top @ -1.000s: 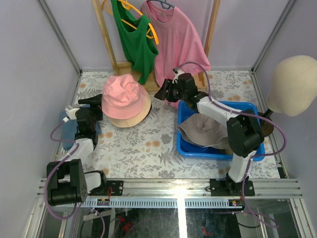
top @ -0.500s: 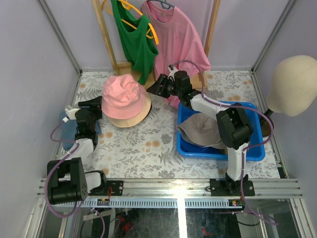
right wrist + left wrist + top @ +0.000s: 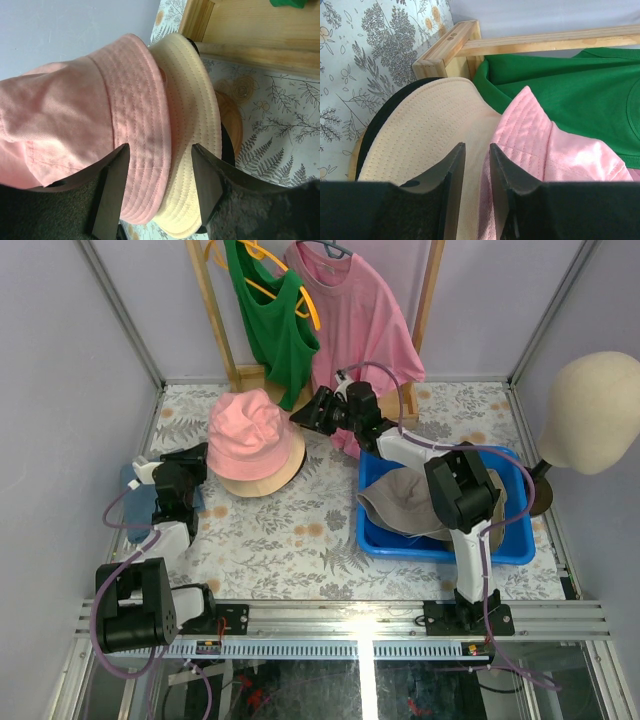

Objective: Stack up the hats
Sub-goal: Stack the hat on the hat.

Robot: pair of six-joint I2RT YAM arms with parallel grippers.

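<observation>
Straddling the pink hat point(image 3: 245, 430), right gripper point(image 3: 160, 150) spread; left gripper point(image 3: 476, 146) state unclear; three hats point(image 3: 275, 475) stacked.

Stacked hats point(image 3: 250, 438) left of bin point(image 3: 410, 546); another hat point(image 3: 402, 502) inside it; shirts point(image 3: 355, 315) behind

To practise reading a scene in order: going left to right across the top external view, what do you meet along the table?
Left pincer → pink fabric bucket hat → right pincer → grey-taupe fabric bucket hat → cream mannequin head.
</observation>
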